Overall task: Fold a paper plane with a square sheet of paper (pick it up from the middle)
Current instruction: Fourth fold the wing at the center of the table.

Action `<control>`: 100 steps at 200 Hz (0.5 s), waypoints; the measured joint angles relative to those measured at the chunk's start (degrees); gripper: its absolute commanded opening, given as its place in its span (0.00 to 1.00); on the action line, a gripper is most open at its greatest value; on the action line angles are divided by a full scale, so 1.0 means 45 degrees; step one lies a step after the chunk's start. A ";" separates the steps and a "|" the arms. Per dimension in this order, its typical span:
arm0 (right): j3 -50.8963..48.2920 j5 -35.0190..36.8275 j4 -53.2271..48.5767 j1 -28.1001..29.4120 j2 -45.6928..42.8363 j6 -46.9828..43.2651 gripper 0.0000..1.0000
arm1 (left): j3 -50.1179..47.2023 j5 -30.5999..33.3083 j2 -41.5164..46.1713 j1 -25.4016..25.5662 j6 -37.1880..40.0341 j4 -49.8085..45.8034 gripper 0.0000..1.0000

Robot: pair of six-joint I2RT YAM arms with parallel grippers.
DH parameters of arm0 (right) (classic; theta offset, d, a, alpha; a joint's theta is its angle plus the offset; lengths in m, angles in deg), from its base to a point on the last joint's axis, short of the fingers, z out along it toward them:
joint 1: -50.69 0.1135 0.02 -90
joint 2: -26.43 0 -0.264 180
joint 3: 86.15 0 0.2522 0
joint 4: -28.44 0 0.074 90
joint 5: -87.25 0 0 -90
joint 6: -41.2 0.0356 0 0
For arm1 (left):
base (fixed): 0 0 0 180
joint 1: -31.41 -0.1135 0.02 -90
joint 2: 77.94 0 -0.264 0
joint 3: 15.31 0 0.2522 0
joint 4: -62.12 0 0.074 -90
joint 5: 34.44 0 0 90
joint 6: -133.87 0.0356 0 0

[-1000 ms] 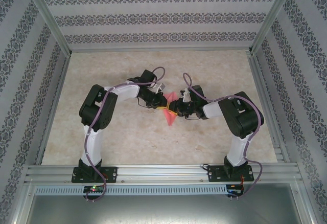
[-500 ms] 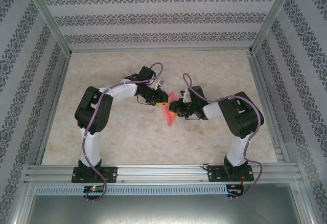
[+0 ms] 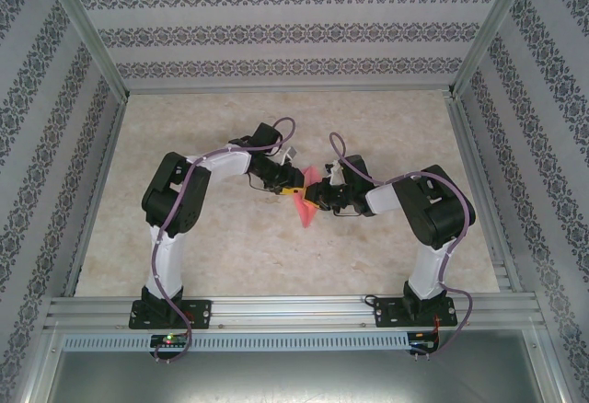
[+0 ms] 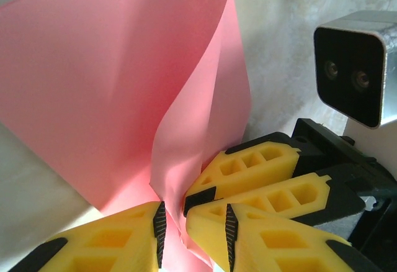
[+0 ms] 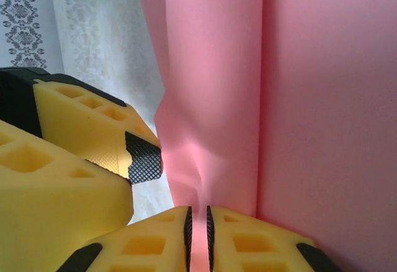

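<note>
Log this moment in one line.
paper: pink, creased, held upright | left gripper: open, fingers either side of paper edge | right gripper: shut on paper | fold: unfinished

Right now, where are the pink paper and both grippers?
pink paper [image 5: 322,86], right wrist view, its flat face.
right gripper [image 5: 198,235], right wrist view, between its fingertips.
left gripper [image 4: 178,235], left wrist view, between its fingertips.

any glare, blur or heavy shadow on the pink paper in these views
Top external view: even soft light, no glare, the thin pink-red sheet of paper small between the arms. Left wrist view: sheet close and crisp, a darker band beside its curled fold. Right wrist view: right panel shaded deeper, patterned wall behind washed out.
</note>
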 measured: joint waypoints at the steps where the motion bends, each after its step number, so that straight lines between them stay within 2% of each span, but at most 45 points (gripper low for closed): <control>1: 0.0000 0.0000 0.0000 0.0000 0.0000 0.0000 0.17 | 0.0005 0.0000 -0.0005 0.0000 -0.0005 0.0000 0.35; 32: -0.0005 0.0000 -0.0005 0.0000 0.0000 0.0000 0.17 | 0.0185 -0.0005 -0.0272 0.0010 -0.0039 0.0019 0.30; 73: -0.0005 -0.0005 -0.0029 0.0000 0.0000 0.0000 0.17 | 0.0335 -0.0010 -0.0534 0.0010 -0.0097 0.0053 0.12; 100: -0.0005 -0.0019 -0.0039 0.0000 0.0000 -0.0015 0.17 | 0.0398 -0.0049 -0.0539 0.0010 -0.0078 0.0049 0.06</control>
